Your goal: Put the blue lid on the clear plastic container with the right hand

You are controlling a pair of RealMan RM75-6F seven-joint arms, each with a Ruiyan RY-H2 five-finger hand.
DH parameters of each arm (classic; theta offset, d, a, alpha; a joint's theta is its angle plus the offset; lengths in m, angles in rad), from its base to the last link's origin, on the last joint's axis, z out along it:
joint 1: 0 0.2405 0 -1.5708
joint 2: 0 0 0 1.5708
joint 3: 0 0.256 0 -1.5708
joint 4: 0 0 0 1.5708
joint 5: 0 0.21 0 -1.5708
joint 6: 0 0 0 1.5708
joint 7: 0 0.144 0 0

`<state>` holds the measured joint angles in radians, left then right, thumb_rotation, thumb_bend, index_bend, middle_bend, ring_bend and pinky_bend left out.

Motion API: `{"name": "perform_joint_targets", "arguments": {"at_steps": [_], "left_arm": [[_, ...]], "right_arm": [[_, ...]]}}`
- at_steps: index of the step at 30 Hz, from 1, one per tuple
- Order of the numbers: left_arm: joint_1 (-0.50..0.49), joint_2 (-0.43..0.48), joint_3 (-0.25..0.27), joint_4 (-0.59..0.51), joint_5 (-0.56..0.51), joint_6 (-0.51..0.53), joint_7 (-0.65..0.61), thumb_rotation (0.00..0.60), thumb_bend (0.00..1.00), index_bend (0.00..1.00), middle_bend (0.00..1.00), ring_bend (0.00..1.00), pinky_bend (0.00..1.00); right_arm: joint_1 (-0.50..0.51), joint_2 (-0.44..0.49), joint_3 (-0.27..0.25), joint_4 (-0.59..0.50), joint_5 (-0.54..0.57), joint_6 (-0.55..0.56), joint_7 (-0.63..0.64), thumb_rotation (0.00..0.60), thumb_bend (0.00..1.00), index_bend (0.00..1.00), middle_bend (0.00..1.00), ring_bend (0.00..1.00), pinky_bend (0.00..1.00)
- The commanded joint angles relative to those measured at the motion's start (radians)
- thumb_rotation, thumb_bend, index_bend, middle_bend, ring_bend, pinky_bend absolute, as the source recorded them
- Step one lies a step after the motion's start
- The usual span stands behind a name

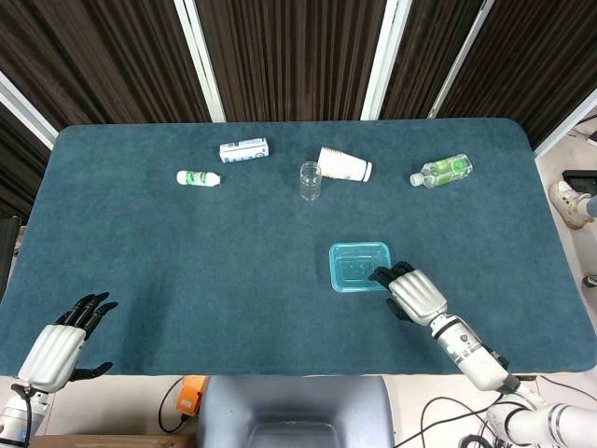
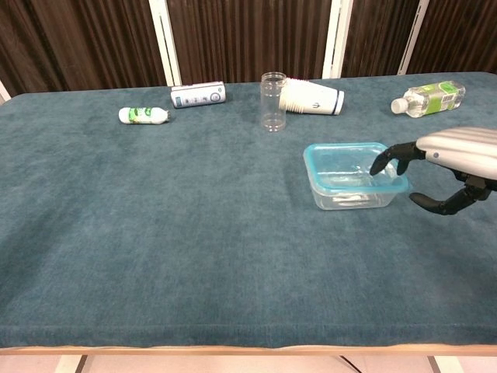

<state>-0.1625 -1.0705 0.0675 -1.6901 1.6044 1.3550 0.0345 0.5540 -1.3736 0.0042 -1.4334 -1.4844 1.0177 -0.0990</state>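
The clear plastic container (image 1: pixel 346 284) (image 2: pixel 349 196) stands right of the table's middle with the blue lid (image 1: pixel 358 264) (image 2: pixel 340 161) lying on top of it. My right hand (image 1: pixel 416 294) (image 2: pixel 455 151) is at its right side. The fingertips (image 2: pixel 382 164) touch the lid's near right corner, and the thumb hangs apart below, clear of the container wall. My left hand (image 1: pixel 60 346) rests at the near left table edge with fingers spread and nothing in it; the chest view does not show it.
Along the far side lie a small white bottle (image 1: pixel 199 177) (image 2: pixel 143 115), a white can (image 1: pixel 243 149) (image 2: pixel 199 95), an upright clear tumbler (image 1: pixel 310 181) (image 2: pixel 272 101), a paper cup stack on its side (image 1: pixel 345 165) (image 2: pixel 312 98) and a green-labelled bottle (image 1: pixel 442 171) (image 2: pixel 429 98).
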Motion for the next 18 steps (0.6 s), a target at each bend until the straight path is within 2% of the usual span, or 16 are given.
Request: {"name": "perform_joint_targets", "arguments": {"at_steps": [1, 8, 18], "left_arm": [[0.000, 0.000, 0.000, 0.000, 0.000, -0.001, 0.001, 0.600, 0.48, 0.17, 0.08, 0.08, 0.30], [0.000, 0.000, 0.000, 0.000, 0.000, 0.000, 0.000, 0.600, 0.48, 0.17, 0.08, 0.08, 0.30], [-0.001, 0.002, 0.003, 0.000, 0.004, -0.002, -0.001, 0.600, 0.48, 0.17, 0.08, 0.08, 0.30]], "right_arm": [[0.003, 0.007, 0.005, -0.020, -0.013, 0.008, -0.003, 0.600, 0.64, 0.35, 0.32, 0.32, 0.31], [0.025, 0.000, 0.017, -0.052, -0.021, -0.009, -0.020, 0.600, 0.62, 0.35, 0.32, 0.31, 0.31], [0.081, -0.064, 0.036, -0.035, -0.028, -0.065, -0.006, 0.600, 0.60, 0.34, 0.32, 0.31, 0.29]]}}
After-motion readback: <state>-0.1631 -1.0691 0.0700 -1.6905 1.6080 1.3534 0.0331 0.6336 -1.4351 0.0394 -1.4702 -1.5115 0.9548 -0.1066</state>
